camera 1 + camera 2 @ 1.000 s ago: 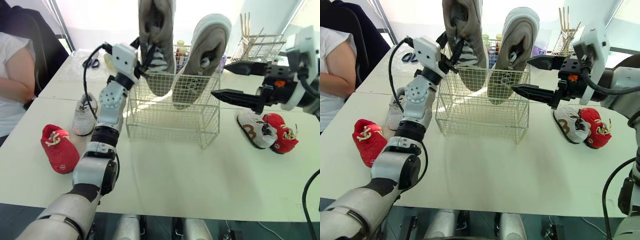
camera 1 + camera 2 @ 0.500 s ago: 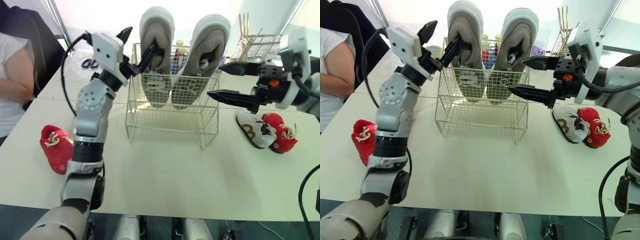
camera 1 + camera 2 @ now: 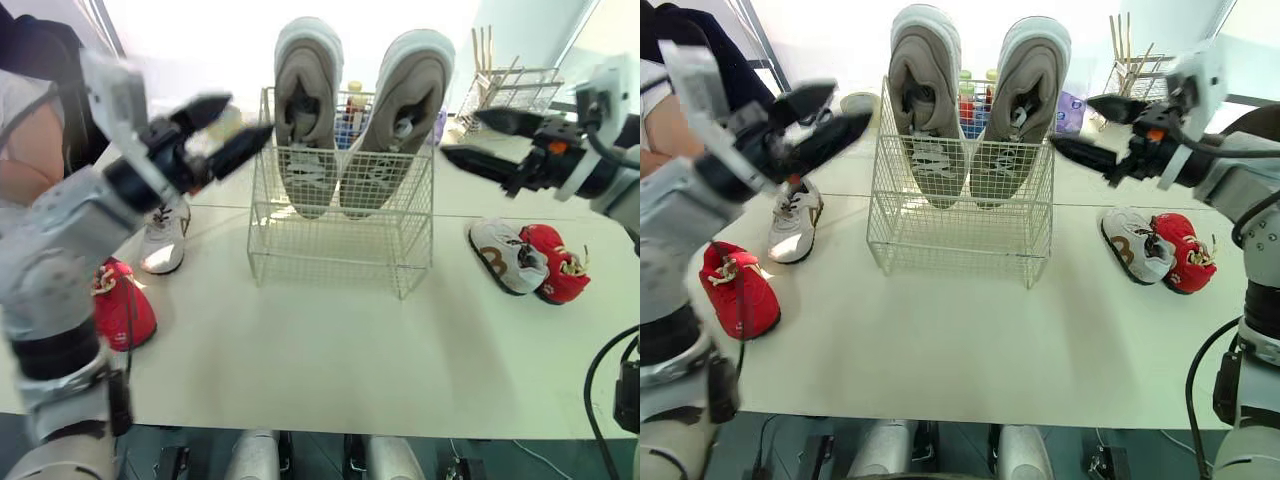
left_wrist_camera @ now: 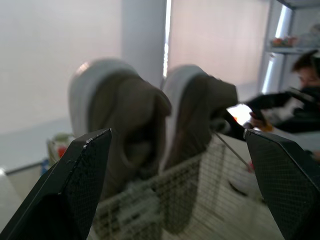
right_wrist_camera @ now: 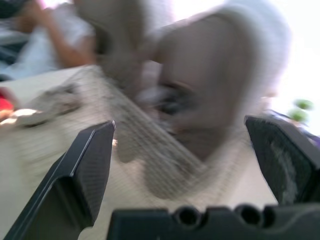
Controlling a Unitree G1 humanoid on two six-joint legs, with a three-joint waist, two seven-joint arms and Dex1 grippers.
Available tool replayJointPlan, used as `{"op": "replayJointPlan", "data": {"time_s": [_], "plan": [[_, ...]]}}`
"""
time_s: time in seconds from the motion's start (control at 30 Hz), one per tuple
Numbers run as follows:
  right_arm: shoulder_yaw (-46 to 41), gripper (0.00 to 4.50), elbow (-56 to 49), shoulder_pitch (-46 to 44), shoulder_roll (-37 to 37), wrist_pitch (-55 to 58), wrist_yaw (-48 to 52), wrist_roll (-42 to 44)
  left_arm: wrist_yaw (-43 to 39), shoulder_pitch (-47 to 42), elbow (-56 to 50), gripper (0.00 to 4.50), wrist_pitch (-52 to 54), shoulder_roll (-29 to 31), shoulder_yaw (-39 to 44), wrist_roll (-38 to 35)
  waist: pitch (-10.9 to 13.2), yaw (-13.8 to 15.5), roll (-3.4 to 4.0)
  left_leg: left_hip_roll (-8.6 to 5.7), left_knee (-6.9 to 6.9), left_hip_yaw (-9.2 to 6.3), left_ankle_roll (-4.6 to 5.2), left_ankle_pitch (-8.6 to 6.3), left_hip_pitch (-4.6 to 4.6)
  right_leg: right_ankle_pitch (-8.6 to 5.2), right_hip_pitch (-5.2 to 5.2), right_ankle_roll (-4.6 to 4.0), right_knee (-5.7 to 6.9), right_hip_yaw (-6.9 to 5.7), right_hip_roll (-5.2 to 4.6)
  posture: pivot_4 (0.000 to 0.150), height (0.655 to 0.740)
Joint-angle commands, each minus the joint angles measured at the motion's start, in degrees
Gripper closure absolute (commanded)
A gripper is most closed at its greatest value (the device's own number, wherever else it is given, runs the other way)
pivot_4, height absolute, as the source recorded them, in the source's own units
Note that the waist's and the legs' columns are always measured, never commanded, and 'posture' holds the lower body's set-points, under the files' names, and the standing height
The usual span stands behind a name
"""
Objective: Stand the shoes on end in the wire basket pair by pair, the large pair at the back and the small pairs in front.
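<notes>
The large grey pair stands on end side by side at the back of the wire basket: left shoe, right shoe, soles facing away. My left gripper is open and empty, just left of the basket's top rim. My right gripper is open and empty, just right of the basket. A small white shoe and a small red shoe lie on the table to the left. Another small white shoe and a red one lie to the right. The left wrist view frames both grey shoes between its fingers.
A person sits at the table's far left corner. A wire rack with wooden sticks stands at the back right. Bottles stand behind the basket. The basket's front half holds nothing.
My left gripper let go of the left grey shoe, which dropped into the basket, and the arm drew back to the left. My right gripper moved right, away from the basket.
</notes>
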Motion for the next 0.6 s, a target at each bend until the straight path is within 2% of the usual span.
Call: {"op": "replayJointPlan", "data": {"time_s": [0.03,0.1,0.17,0.27,0.43,0.6], "plan": [[-4.10,0.00,5.66,4.47,1.88,-10.29,-5.75,-7.45,-3.50,6.26,-6.28,0.03,3.66,4.41,2.21,-9.61,0.00,0.24,0.00,-0.03,0.00,-0.02,-0.01,0.00,0.04,-0.01,0.06,0.01,0.00,-0.01,0.00,0.150,0.7352],[-5.77,0.00,7.47,8.74,3.31,-14.69,-7.62,-10.04,-3.24,9.99,-9.32,0.03,3.19,5.72,1.44,-11.57,0.00,0.28,-0.01,-0.03,-0.01,-0.15,-0.04,0.00,0.20,-0.04,0.31,0.02,-0.08,-0.02,0.03,0.150,0.7352],[-7.44,0.00,7.30,12.08,5.02,-14.51,-8.27,-9.21,-3.82,13.83,-12.73,0.03,2.61,6.56,0.08,-12.36,0.01,-0.04,0.05,-0.08,-0.05,-0.15,-0.05,-0.01,0.45,-0.06,0.54,0.03,-0.10,-0.01,0.00,0.150,0.7352],[-9.16,0.00,5.75,19.82,6.92,-18.98,-10.13,-12.02,-3.85,20.11,-18.96,0.03,-0.48,5.82,-3.77,-6.79,-0.09,-0.17,0.39,-0.08,-0.11,-0.13,-0.06,-0.01,0.52,-0.06,0.54,0.03,-0.08,0.06,0.01,0.150,0.7352],[-15.36,0.00,1.06,30.00,11.13,-18.00,-14.97,-10.41,3.78,26.68,-23.31,0.03,-6.95,-2.84,-10.87,0.04,-0.31,-0.02,0.78,-0.07,-0.16,-0.15,-0.13,0.03,0.58,-0.07,0.58,0.00,-0.06,0.09,0.06,0.150,0.7352],[-15.35,0.00,-6.08,38.97,15.79,-15.26,-16.63,-9.98,7.42,30.34,-22.26,0.03,-11.30,-9.35,-19.96,9.55,-0.51,-0.27,1.03,-0.04,-0.18,-0.15,-0.13,0.01,0.67,-0.09,0.61,-0.03,-0.09,0.19,0.13,0.150,0.7352]]}}
